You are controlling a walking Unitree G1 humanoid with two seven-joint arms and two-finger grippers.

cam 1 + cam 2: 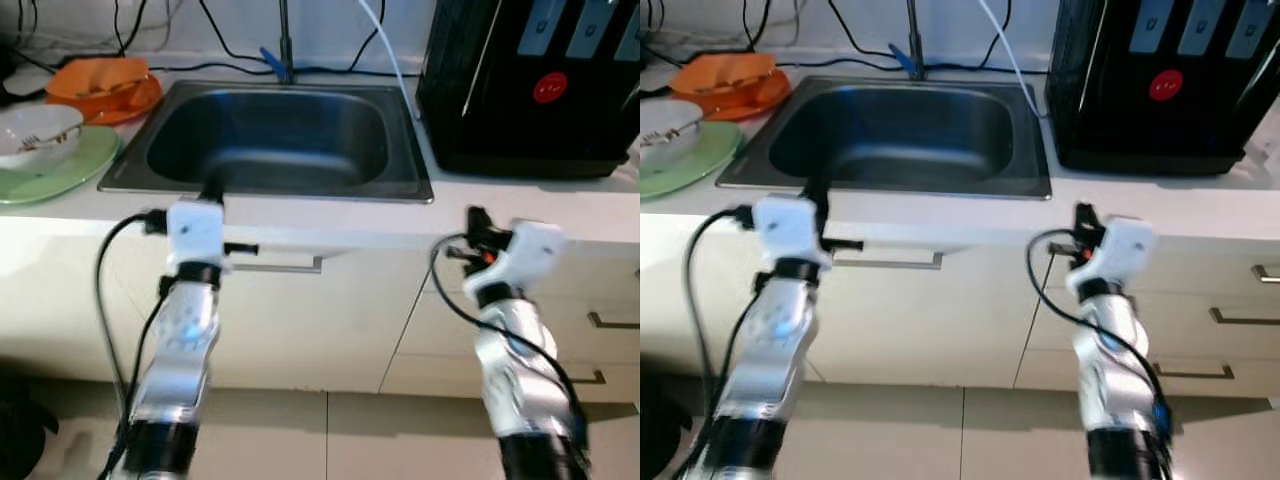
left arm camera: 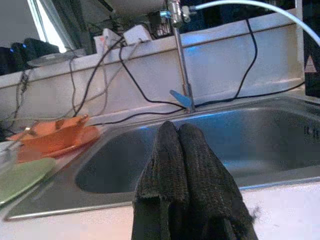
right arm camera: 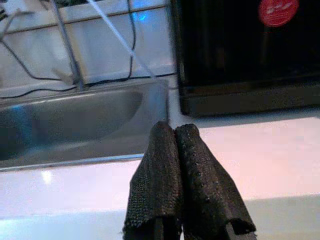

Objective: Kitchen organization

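Two silver arms reached toward the white table, one in front of the sink's left part, the other to the right of the sink. The left claw (image 2: 179,131) had its black fingers pressed together, holding nothing, its tips at the sink's front rim. The right claw (image 3: 174,131) was likewise pressed together and empty, raised before the bare table edge between the sink and a black machine (image 1: 530,80).

The sink was a steel basin, dull grey and glossy, sunk into the table, with a thin tap (image 1: 285,40) rising behind it and a blue lever at the tap's foot. Black cables and a white hose (image 1: 385,40) trailed along the wall behind. Left of the sink lay a green plate (image 1: 60,170) with a white bowl (image 1: 35,130) on it, something metal lying inside the bowl. Just behind them stood an orange dish (image 1: 105,85). The black machine stood right of the sink, tall, with a red round sticker (image 1: 550,88) on its front. Below the table were white cupboard doors with metal handles (image 1: 285,266), and pale floor tiles beneath.
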